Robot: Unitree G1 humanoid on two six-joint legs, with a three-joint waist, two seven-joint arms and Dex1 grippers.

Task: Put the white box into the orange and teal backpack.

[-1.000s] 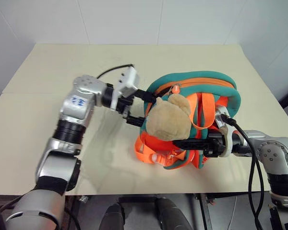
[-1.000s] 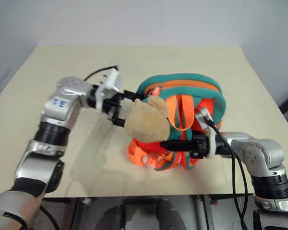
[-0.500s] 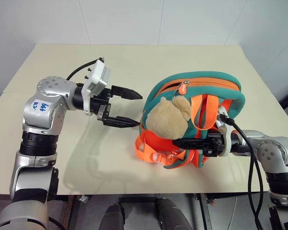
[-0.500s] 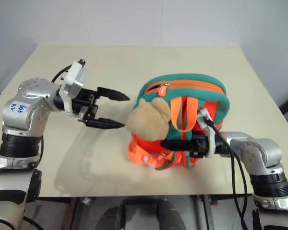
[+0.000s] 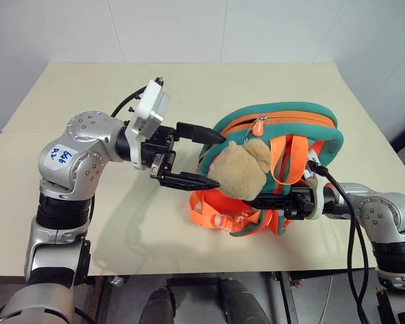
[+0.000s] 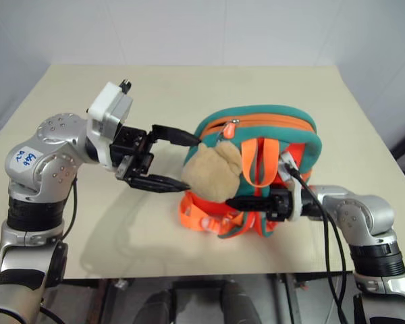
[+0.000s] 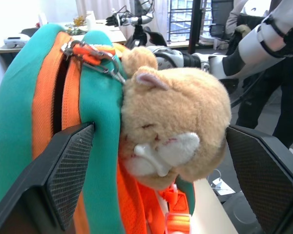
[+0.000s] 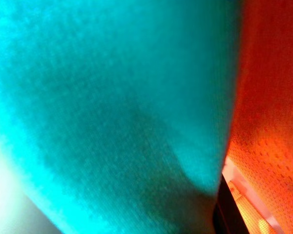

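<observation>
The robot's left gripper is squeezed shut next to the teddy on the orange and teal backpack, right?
Not quite. The left gripper is wide open, one finger on each side of the teddy on the orange and teal backpack; the left wrist view shows it.

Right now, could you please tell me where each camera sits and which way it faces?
Left eye, right eye: on the head, looking forward and down at the cream table; both arms show.
Left wrist: looks along the open left gripper, its fingers flanking the beige plush toy.
Right wrist: pressed against teal and orange fabric.
Shared: the small orange and teal backpack, gripped low by the shut right gripper.
</observation>
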